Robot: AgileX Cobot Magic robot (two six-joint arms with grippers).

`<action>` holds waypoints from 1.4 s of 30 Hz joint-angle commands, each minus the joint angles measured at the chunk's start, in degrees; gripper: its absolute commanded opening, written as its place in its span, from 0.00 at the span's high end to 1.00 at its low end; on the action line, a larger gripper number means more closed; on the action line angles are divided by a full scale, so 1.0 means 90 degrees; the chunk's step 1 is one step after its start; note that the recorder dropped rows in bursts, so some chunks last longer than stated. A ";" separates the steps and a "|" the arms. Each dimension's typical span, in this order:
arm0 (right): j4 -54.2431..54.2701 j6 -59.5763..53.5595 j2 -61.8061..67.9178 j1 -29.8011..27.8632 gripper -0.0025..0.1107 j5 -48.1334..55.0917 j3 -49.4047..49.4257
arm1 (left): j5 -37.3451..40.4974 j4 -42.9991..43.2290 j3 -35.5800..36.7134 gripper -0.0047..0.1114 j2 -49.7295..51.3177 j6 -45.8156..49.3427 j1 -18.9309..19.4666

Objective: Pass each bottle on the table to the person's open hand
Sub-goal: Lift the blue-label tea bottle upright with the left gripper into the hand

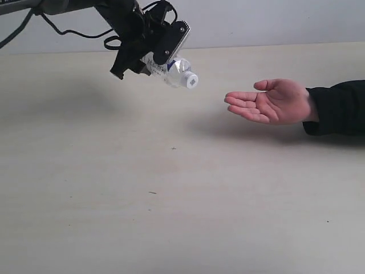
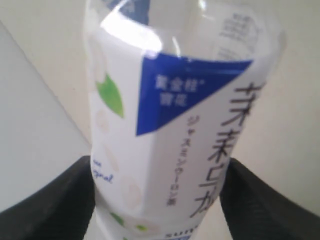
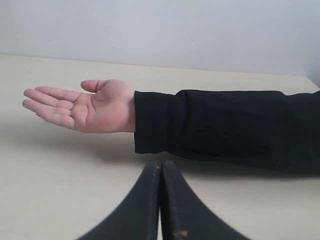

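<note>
My left gripper point(image 1: 161, 61) is shut on the bottle with the white label and blue triangle point(image 1: 178, 73), holding it in the air above the table point(image 1: 171, 217), its white cap pointing toward the person's open hand point(image 1: 268, 103). A short gap separates cap and fingertips. Up close, the bottle point(image 2: 175, 125) fills the left wrist view, black fingers point(image 2: 60, 200) pressing on both sides. The right gripper point(image 3: 161, 167) is shut with nothing in it, and the open hand point(image 3: 82, 107) lies beyond it. The other bottles are out of view.
The person's black sleeve point(image 1: 336, 108) reaches in from the right edge, hovering over the table. The sleeve point(image 3: 225, 127) lies just beyond the right gripper's tips. A pale wall point(image 1: 256, 20) runs along the table's far edge.
</note>
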 commanded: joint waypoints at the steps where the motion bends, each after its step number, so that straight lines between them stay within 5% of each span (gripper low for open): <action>1: -0.0021 -0.0038 -0.0030 -0.0022 0.98 -0.0021 0.0029 | 0.1030 -0.0062 0.0014 0.96 -0.0367 -0.0854 -0.0054; 11: -0.0021 -0.0038 -0.0030 -0.0022 0.98 -0.0021 0.0029 | 0.2288 -0.0077 0.0014 0.96 -0.0829 -0.3279 -0.0354; 31: -0.0021 -0.0038 -0.0030 -0.0022 0.98 -0.0021 0.0029 | 0.1691 -0.0064 0.0002 0.96 -0.1002 -1.0962 -0.2024; 37: -0.0021 -0.0038 -0.0030 -0.0022 0.98 -0.0021 0.0029 | 0.1296 -0.0171 0.0002 0.96 -0.1002 -1.2646 -0.2145; 42: -0.0021 -0.0038 -0.0030 -0.0022 0.98 -0.0021 0.0029 | 0.0894 -0.0860 0.0002 0.96 -0.0961 -1.2818 -0.2145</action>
